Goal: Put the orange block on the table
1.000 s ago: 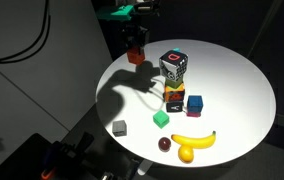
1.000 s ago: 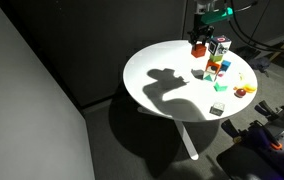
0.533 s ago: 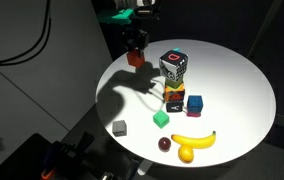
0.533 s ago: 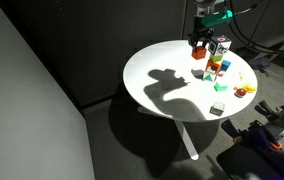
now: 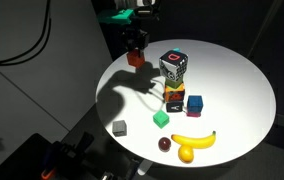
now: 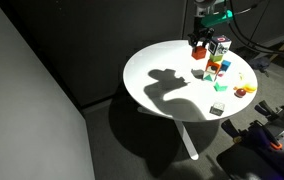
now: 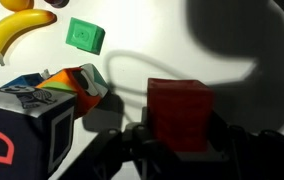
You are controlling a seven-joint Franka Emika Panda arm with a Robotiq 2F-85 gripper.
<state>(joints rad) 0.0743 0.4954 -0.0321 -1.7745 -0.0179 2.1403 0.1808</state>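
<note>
The orange block (image 7: 179, 112) is a plain orange-red cube held between my gripper's (image 7: 179, 135) two dark fingers in the wrist view. In both exterior views the gripper (image 5: 135, 50) (image 6: 198, 44) holds the block (image 5: 135, 58) (image 6: 198, 51) at the edge of the round white table (image 5: 232, 80) (image 6: 157, 75), well above its surface. The block does not touch the table. A black-and-white patterned cube (image 5: 174, 66) stands on top of a green block, which stands on an orange-and-black patterned cube (image 5: 173, 96) beside it.
A blue-and-red cube (image 5: 195, 104), a green cube (image 5: 161, 119), a grey cube (image 5: 119, 128), a banana (image 5: 193, 140), a yellow fruit (image 5: 186, 153) and a dark red fruit (image 5: 165, 144) lie on the table. The arm's shadow falls across the table's left side.
</note>
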